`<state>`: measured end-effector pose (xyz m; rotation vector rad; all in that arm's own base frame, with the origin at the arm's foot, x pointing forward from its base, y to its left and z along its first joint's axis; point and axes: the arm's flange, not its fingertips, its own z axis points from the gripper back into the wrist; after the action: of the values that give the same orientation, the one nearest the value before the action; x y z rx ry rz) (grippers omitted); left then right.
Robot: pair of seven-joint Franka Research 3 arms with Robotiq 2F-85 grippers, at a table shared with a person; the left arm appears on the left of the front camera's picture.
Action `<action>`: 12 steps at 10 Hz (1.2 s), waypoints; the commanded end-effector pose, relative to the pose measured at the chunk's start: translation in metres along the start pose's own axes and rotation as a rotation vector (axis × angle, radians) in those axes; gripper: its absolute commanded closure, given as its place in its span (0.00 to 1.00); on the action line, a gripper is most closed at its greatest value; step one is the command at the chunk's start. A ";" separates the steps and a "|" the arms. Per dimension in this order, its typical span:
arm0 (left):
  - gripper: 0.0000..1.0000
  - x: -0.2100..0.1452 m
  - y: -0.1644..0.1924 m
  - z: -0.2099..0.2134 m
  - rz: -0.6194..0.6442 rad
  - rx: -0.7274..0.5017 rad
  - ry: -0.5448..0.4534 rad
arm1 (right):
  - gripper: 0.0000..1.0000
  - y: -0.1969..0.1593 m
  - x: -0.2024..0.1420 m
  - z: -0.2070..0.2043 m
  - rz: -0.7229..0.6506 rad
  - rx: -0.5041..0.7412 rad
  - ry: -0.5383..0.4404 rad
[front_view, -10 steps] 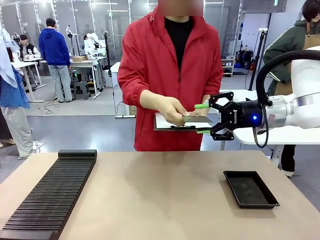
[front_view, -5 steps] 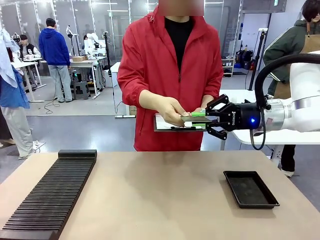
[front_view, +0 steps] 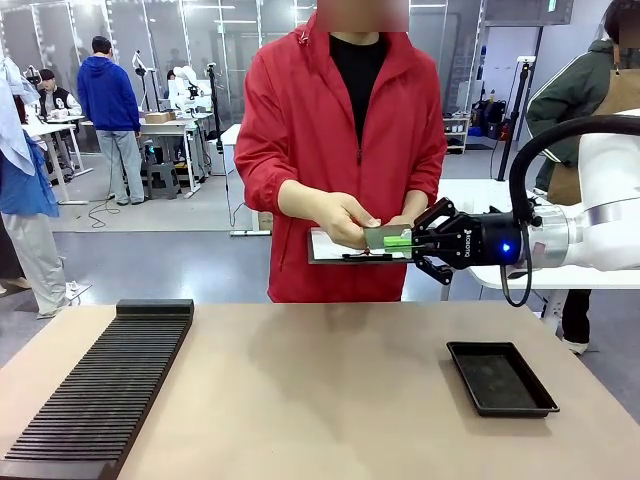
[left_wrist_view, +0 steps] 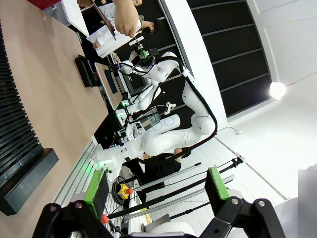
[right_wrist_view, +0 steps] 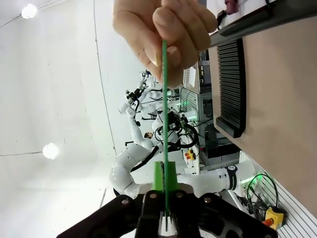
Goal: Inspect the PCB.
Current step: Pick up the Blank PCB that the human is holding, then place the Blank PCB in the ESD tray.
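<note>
Green-padded right claw (front_view: 398,241) pinches PCB (front_view: 377,236), edge-on at wrist; left claw (left_wrist_view: 156,174) spread.

PCB (front_view: 385,236) is held in air beyond far edge of table (front_view: 320,420), between person's hand (front_view: 345,220) at left and right hand (front_view: 398,241) at right, gripped by both. Clipboard (front_view: 330,248) is held just beneath PCB. Tray (front_view: 500,378) is set on table at right, below right hand. Slotted rack (front_view: 100,390) is laid along table's left side, well apart from tray.
</note>
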<state>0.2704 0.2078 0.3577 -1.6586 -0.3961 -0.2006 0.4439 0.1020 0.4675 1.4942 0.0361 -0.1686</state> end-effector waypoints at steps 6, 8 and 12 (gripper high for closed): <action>0.00 0.000 -0.001 0.003 0.004 0.007 0.008 | 1.00 0.000 0.000 0.000 0.000 0.000 0.000; 0.00 0.000 -0.001 0.003 0.004 0.007 0.008 | 1.00 0.000 0.000 0.000 0.000 0.000 0.000; 0.00 0.000 -0.001 0.003 0.004 0.007 0.008 | 1.00 0.000 0.000 0.000 0.000 0.000 0.000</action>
<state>0.2704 0.2078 0.3577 -1.6586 -0.3961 -0.2006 0.4440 0.1012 0.4651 1.4948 0.0440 -0.1695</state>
